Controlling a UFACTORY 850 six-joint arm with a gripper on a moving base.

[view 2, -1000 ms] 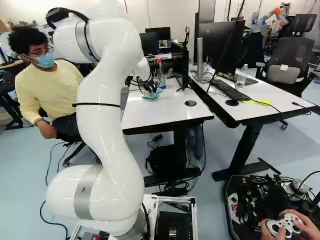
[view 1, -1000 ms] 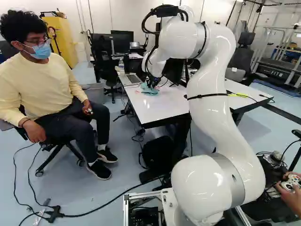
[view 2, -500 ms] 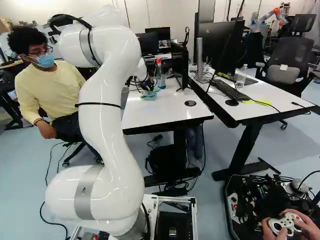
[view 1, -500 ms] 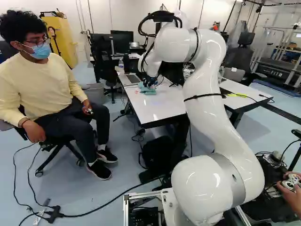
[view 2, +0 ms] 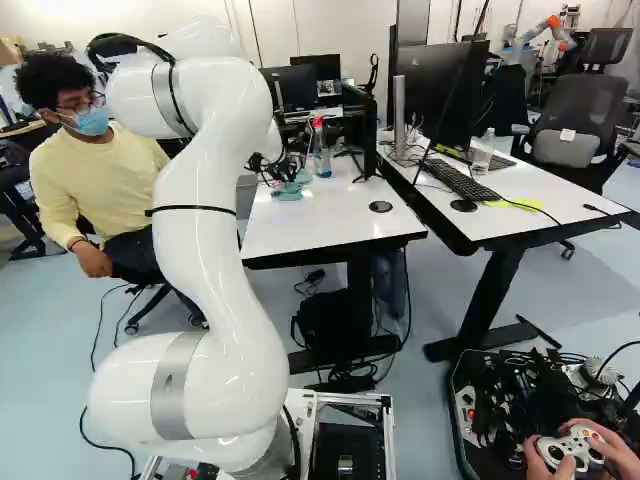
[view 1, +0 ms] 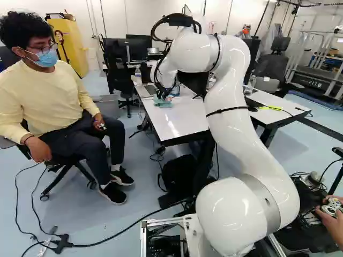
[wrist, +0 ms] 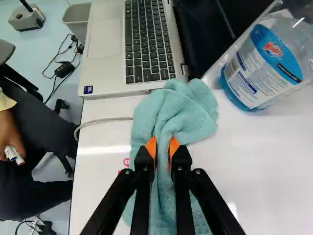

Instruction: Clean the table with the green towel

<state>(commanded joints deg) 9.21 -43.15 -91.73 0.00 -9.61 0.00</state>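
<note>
At the left of the left base view's near desk area, the table has its long outer edge. Just inside that edge, 1 small red mark shows beside the cloth, with a second trace close by. A pale cable runs from the edge toward the cloth, and the laptop lies ahead of the end effector.

Next comes the green towel, bunched on the table. The end effector is clamped on it, its 2 orange pads pinching a raised fold. The towel's long axis runs in line with the fingers, from beneath them forward to the laptop's near edge; whether it touches there I cannot tell. To the right, beyond the towel, stands the spray bottle.

There is only 1 arm to use. The wiping seems under way, and the next stroke likely turns on going sideways, across that long axis, toward the outer edge and the mark. A forward push could nudge the laptop; a wide stroke the other way could knock the bottle.
</note>
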